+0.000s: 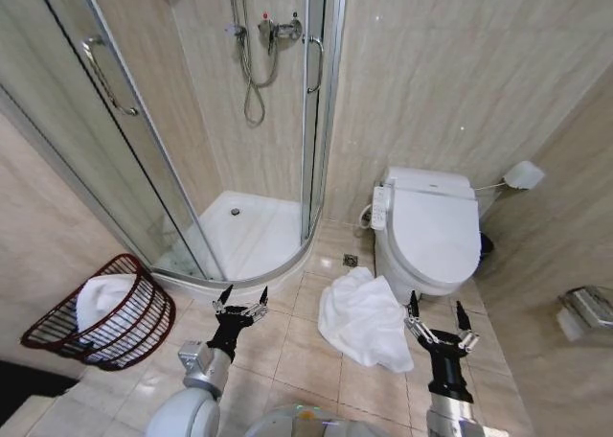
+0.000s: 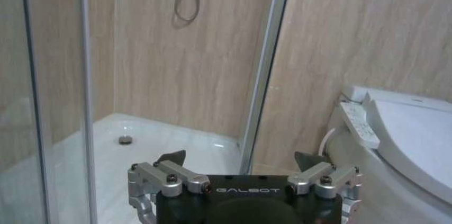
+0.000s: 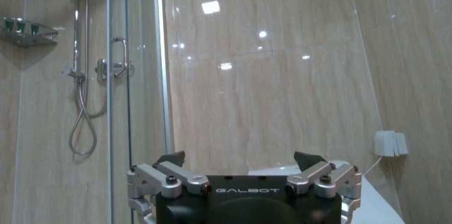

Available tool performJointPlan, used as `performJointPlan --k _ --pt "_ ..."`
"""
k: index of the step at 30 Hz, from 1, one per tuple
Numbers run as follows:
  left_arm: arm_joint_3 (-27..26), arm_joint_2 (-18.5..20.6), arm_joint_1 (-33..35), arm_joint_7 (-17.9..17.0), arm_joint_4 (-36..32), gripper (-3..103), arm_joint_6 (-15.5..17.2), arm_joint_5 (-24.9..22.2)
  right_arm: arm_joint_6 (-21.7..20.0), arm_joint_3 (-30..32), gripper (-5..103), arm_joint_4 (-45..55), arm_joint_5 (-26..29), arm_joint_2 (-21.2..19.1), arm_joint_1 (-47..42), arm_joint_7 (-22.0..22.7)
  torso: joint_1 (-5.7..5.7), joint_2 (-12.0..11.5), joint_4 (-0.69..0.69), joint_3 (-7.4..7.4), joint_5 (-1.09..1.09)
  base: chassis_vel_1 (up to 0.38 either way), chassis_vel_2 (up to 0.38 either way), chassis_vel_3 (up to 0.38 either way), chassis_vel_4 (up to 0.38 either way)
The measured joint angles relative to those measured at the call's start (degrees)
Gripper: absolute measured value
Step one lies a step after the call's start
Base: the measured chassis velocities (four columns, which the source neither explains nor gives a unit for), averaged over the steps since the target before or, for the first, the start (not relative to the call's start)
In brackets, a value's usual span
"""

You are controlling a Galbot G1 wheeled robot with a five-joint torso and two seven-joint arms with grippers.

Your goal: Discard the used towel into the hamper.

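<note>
A crumpled white towel (image 1: 366, 318) lies on the tiled floor in front of the toilet. The hamper (image 1: 57, 328), a dark reddish-brown wire basket, stands tilted at the left by the shower and holds another white cloth (image 1: 103, 295). My left gripper (image 1: 241, 304) is open and held up near the shower base, between hamper and towel. My right gripper (image 1: 439, 319) is open, just right of the towel and empty. In the wrist views, the left gripper (image 2: 241, 160) and right gripper (image 3: 241, 159) both show spread fingers with nothing between them.
A white toilet (image 1: 431, 228) stands right behind the towel. The glass shower enclosure (image 1: 225, 228) with its raised white base fills the middle left. A floor drain (image 1: 351, 260) sits between shower and toilet. A paper holder (image 1: 586, 310) is on the right wall.
</note>
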Motion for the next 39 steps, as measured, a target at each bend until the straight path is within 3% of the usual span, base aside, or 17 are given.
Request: performJointPlan --k 15,39 --pt "0.0 0.0 0.0 0.0 0.0 100 0.0 0.0 1.7 1.1 100 -0.7 0.8 0.0 0.1 -2.2 -1.42 -3.6 0.00 -2.16 0.00 0.000 0.000 0.000 0.000" --pt "0.0 0.0 0.0 0.0 0.0 100 0.0 0.0 2.7 1.7 100 -1.6 0.8 0.4 1.2 -1.2 -3.60 -9.3 0.00 -5.74 0.00 0.000 0.000 0.000 0.000"
